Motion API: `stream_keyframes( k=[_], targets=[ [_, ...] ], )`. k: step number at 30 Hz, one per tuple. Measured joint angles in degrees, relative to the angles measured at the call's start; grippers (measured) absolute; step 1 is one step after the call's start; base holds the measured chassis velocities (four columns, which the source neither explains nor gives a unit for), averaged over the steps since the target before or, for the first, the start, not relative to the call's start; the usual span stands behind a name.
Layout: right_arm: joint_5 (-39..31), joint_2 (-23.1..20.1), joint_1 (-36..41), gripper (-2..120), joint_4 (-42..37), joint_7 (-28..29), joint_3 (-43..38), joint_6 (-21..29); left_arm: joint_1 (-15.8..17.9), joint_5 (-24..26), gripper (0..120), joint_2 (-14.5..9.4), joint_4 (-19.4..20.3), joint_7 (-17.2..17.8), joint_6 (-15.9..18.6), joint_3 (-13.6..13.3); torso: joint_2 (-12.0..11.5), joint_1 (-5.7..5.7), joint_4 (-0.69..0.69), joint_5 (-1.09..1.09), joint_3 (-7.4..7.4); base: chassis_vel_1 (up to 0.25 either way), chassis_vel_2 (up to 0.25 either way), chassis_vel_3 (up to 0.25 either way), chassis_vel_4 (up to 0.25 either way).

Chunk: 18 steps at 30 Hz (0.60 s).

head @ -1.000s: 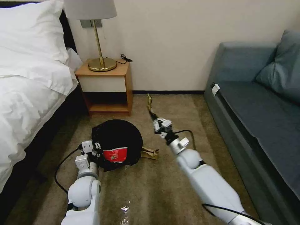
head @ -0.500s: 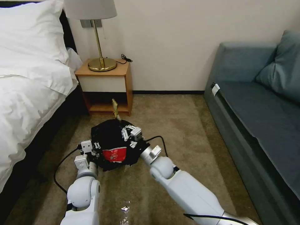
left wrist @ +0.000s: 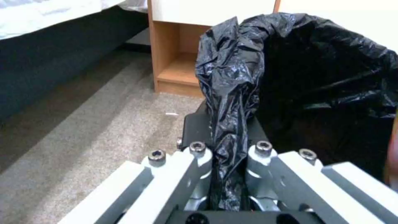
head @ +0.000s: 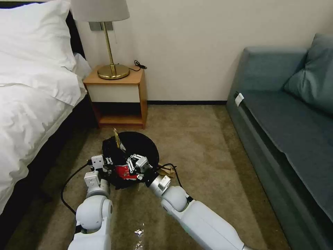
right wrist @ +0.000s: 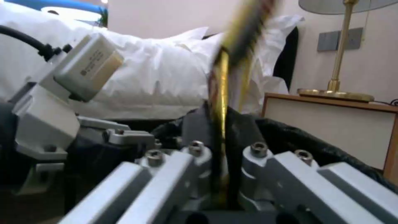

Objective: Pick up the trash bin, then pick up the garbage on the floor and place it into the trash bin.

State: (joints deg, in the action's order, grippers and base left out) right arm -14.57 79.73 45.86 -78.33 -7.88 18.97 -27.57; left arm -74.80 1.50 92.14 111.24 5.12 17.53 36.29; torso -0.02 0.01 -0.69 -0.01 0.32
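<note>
From the head view I see my right pincer point(head: 129, 161) clenched on a flat snack wrapper point(head: 117, 139) that sticks up over the trash bin point(head: 142, 146), a red-and-white packet point(head: 124, 172) inside. My left pincer point(head: 108, 163) sits at the bin's rim. A brown paper bag point(head: 168, 170) lies on the carpet just beside the bin.

Left wrist view – pincer point(left wrist: 227, 146) clamped on the black liner point(left wrist: 232, 93).

Right wrist view – pincer point(right wrist: 226, 146) pinching the wrapper point(right wrist: 224, 81) edge-on.

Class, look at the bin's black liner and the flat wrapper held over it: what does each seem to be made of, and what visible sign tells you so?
The liner of the trash bin looks like thin glossy plastic film: it crinkles and catches highlights where the left gripper pinches it. The wrapper in the right gripper seems to be shiny gold foil or metallised plastic, judging by its sheen; blur leaves that open.
</note>
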Motion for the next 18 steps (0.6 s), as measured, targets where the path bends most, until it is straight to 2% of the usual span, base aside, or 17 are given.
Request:
stream_keyframes(
  k=[4,5,8,9,10,12,13,14,15,17,18],
  targets=[
    [0.0,-0.2,-0.1,20,0.0,-0.5,-0.3,0.0,0.0,0.0,5,0.0,0.0,0.0,0.0,0.0,0.0,0.0,0.0,0.0,0.0,0.0,0.0,0.0,0.0],
    [0.0,-0.2,-0.1,28,0.0,-0.7,-0.5,0.0,0.0,0.0,5,0.0,0.0,0.0,0.0,0.0,0.0,0.0,0.0,0.0,0.0,0.0,0.0,0.0,0.0],
    [0.0,-0.2,-0.1,33,0.0,-0.7,-0.6,0.1,0.0,0.0,5,0.0,0.0,0.0,0.0,0.0,0.0,0.0,0.0,0.0,0.0,0.0,0.0,0.0,0.0],
    [0.1,-0.2,-0.2,43,0.0,-1.0,-0.7,0.2,0.0,0.0,5,0.0,0.0,0.0,0.0,0.0,0.0,0.0,0.0,0.0,0.0,0.0,0.0,0.0,0.0],
    [0.1,-0.2,-0.2,43,0.0,-1.0,-0.7,0.2,0.0,0.0,5,0.0,0.0,0.0,0.0,0.0,0.0,0.0,0.0,0.0,0.0,0.0,0.0,0.0,0.0],
    [0.2,-0.2,-0.2,54,0.0,-1.3,-0.9,0.2,0.0,0.0,5,0.0,0.1,0.0,0.0,0.1,0.0,0.0,0.0,0.0,0.0,0.0,0.0,0.0,0.0],
    [0.2,-0.2,-0.2,54,0.0,-1.3,-0.9,0.2,0.0,0.0,5,0.0,0.1,0.0,0.0,0.1,0.0,0.0,0.0,0.0,0.0,0.0,0.0,0.0,0.0],
    [0.2,-0.2,-0.5,60,-0.1,-1.3,-1.2,0.3,0.0,0.0,5,0.0,0.1,0.0,0.0,0.2,0.0,0.0,0.0,0.0,0.0,0.0,0.0,0.0,0.0],
    [0.2,-0.2,-0.5,60,-0.1,-1.3,-1.2,0.3,0.0,0.0,5,0.0,0.1,0.0,0.0,0.2,0.0,0.0,0.0,0.0,0.0,0.0,0.0,0.0,0.0],
    [0.2,0.1,-2.5,74,0.4,-0.8,-3.1,1.0,0.0,0.1,5,0.0,0.3,-0.1,0.0,0.5,0.0,0.0,0.0,0.01,0.0,0.0,0.0,0.0,0.0],
    [0.2,0.1,-2.5,74,0.4,-0.8,-3.1,1.0,0.0,0.1,5,0.0,0.3,-0.1,0.0,0.5,0.0,0.0,0.0,0.01,0.0,0.0,0.0,0.0,0.0]
  ],
)
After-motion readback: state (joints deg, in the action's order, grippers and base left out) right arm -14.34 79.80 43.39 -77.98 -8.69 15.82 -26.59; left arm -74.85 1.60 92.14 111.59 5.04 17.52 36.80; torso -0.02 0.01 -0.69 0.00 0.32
